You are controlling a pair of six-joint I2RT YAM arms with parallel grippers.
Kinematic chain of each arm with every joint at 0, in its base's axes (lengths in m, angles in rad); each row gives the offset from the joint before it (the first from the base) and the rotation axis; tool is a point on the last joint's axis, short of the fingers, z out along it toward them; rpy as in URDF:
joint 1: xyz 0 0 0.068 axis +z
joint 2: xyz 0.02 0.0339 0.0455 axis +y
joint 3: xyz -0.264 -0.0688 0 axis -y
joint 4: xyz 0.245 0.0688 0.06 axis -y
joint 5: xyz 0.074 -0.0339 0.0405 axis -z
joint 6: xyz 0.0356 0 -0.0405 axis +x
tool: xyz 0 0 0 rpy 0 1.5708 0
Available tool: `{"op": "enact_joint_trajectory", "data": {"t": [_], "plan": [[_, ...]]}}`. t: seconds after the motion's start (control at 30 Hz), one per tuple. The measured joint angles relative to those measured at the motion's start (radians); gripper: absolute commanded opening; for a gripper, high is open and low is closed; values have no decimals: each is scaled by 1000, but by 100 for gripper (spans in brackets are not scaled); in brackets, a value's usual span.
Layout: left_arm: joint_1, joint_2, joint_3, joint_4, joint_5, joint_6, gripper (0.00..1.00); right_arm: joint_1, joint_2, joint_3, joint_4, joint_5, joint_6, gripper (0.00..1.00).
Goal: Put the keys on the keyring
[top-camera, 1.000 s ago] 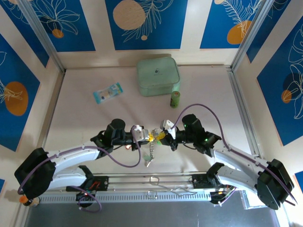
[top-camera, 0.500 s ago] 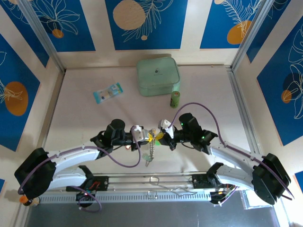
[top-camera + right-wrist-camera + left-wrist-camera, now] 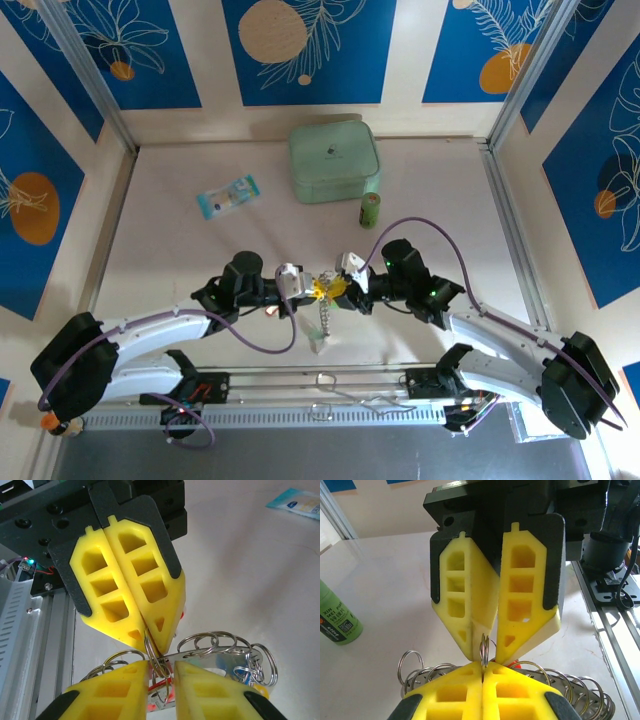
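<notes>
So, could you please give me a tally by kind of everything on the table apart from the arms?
mint-green case: 1
green bottle: 1
blue packet: 1
keyring: 1
small red-and-white item: 1
Total: at least 5

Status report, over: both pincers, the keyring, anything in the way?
Left pincer shut on keyring. Right pincer open, straddling the rings. Green bottle stands aside.
</notes>
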Motion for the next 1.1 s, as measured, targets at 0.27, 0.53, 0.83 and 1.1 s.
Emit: {"op": "enact_joint_trajectory", "data": {"t": [0.27, 0.53, 0.83, 1.1], "plan": [[0, 5, 0, 6, 3, -7, 0, 0, 0, 0, 11, -7, 1, 11], [0, 22, 8, -28, -16, -8, 22, 6, 15, 23, -69, -3, -46, 0], [-5, 25, 59, -124, -55, 66, 23, 26, 79, 176, -305, 62, -195, 0], [-8, 25, 61, -170, -54, 108, 18, 59, 156, 276, -435, 103, -291, 0]]}}
